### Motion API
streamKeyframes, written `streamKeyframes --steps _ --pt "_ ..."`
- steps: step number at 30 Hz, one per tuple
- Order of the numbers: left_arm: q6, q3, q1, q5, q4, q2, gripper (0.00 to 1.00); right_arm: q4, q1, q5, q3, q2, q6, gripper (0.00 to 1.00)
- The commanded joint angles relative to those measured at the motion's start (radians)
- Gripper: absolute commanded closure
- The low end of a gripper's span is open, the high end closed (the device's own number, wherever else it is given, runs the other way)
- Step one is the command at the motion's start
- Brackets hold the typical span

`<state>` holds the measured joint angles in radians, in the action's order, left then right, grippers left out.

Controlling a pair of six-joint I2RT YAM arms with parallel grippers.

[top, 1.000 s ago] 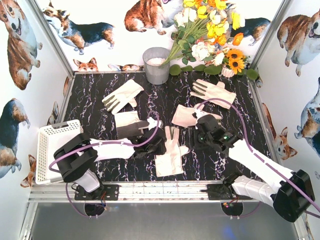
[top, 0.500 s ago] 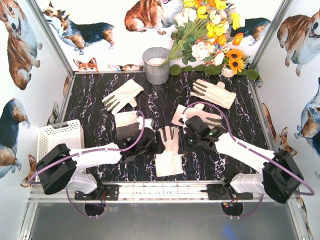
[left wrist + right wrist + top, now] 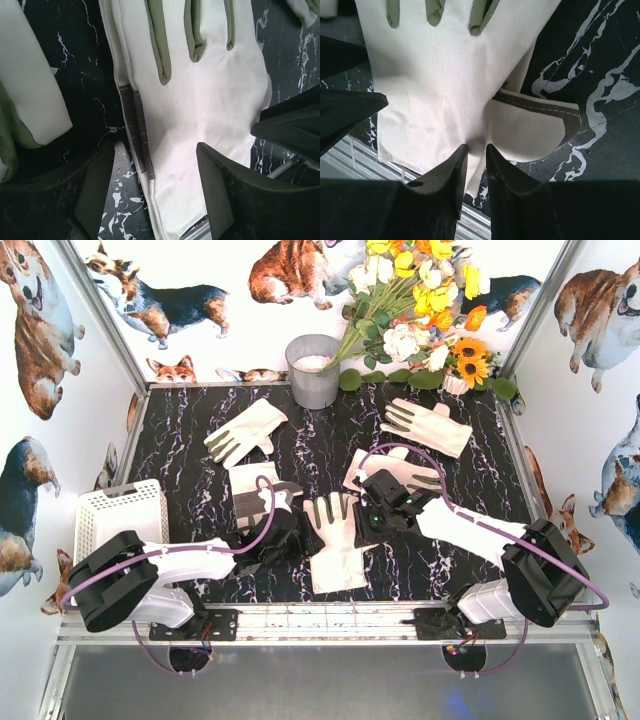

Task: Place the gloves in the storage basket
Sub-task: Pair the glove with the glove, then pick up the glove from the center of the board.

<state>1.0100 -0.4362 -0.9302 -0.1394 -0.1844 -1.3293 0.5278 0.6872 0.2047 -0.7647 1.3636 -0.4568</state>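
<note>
A cream-white glove [image 3: 335, 548] with olive finger patches lies flat at the front middle of the table, cuff toward the near edge. My right gripper [image 3: 362, 530] is at its right side. In the right wrist view its jaws [image 3: 475, 148] are pinched on a fold of this glove [image 3: 435, 85] next to the thumb. My left gripper [image 3: 300, 535] stands open at the glove's left edge. In the left wrist view the fingers [image 3: 157, 150] straddle that edge of the glove [image 3: 210, 100] without gripping it. The white storage basket [image 3: 112, 508] sits at the front left.
Several other gloves lie around: one at back left [image 3: 245, 430], one beside the left arm [image 3: 255, 485], one at back right [image 3: 428, 425], one behind the right arm [image 3: 385, 468]. A grey metal bucket [image 3: 313, 370] and flowers [image 3: 420, 310] stand at the back.
My left gripper has opened and let go of the middle glove, which now lies flat. My right gripper has moved left to the glove and closed on its edge.
</note>
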Motion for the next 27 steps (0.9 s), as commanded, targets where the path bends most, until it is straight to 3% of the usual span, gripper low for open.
streamKeyframes --steps 1,13,21,27 --pt "0.029 0.023 0.021 0.005 -0.081 -0.005 0.39 -0.068 0.006 -0.024 -0.041 0.015 0.004 0.76" --pt "0.082 0.078 0.039 0.016 -0.194 -0.077 0.46 -0.085 0.006 -0.124 0.004 0.13 -0.02 0.87" --pt "0.096 0.095 0.039 -0.045 -0.117 -0.035 0.46 -0.094 0.006 -0.127 0.015 0.165 -0.026 0.89" --pt "0.089 0.106 0.042 0.002 -0.249 -0.127 0.49 -0.109 0.006 -0.11 0.017 0.176 -0.032 0.89"
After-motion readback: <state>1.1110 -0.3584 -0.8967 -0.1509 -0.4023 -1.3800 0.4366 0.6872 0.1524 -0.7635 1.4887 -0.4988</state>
